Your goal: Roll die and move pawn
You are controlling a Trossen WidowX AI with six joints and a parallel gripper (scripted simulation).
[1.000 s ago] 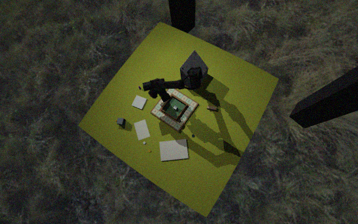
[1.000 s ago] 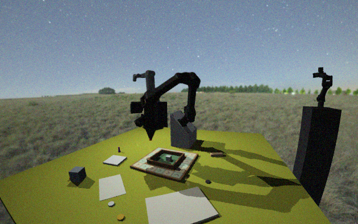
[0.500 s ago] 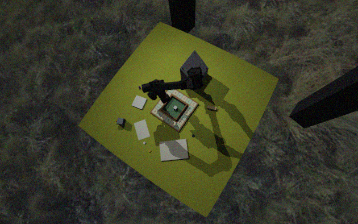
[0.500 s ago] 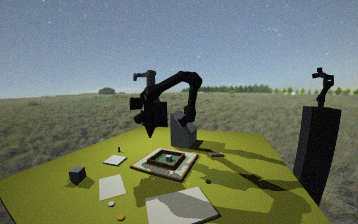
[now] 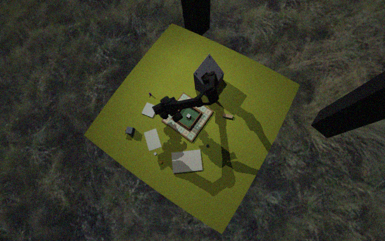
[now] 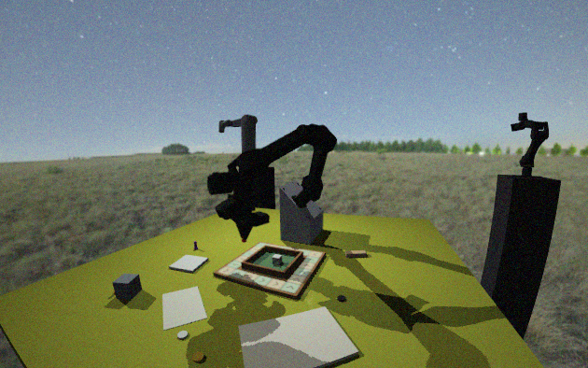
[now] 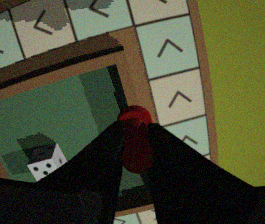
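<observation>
Pawn pinched and up off the board, die already in the tray

Nearest in the exterior view, an orange disc [image 5: 161, 163] [image 6: 199, 357] and a white disc [image 5: 155, 154] [image 6: 182, 334] lie beside the big pale slab [image 5: 192, 159] [image 6: 313, 332]; leave them be. Further back is the board [image 5: 192, 136] [image 6: 291, 283] [image 7: 173, 47], arrows printed on its squares. The die [image 5: 189, 116] [image 6: 277, 259] [image 7: 45, 165] rests inside the tray [image 5: 190, 128] [image 6: 266, 270] [image 7: 133, 65]; pips show in the wrist view, but I can't settle the top count.

Above the board, the gripper [image 5: 177, 117] [image 6: 245, 235] [image 7: 135, 132] is pinched on the red pawn [image 6: 244, 240] [image 7: 137, 145], which hangs clear of the squares. The top view hides it.

Handling, my guess: light, stiff, smooth, small-footed — could twist or slip if gripped off-centre. Best hold is around the upper body, fingers on opposite sides, foot left free for landing.

Long axis: runs roughly along the fingers, nearly up-down in the wrist view, so probably close to upright with the foot down — any small tilt can't be read. Being round, it shows no facing; travel direction comes from the arrows. Next calls for a level, gentle set-down on the counted square, then release.
</observation>
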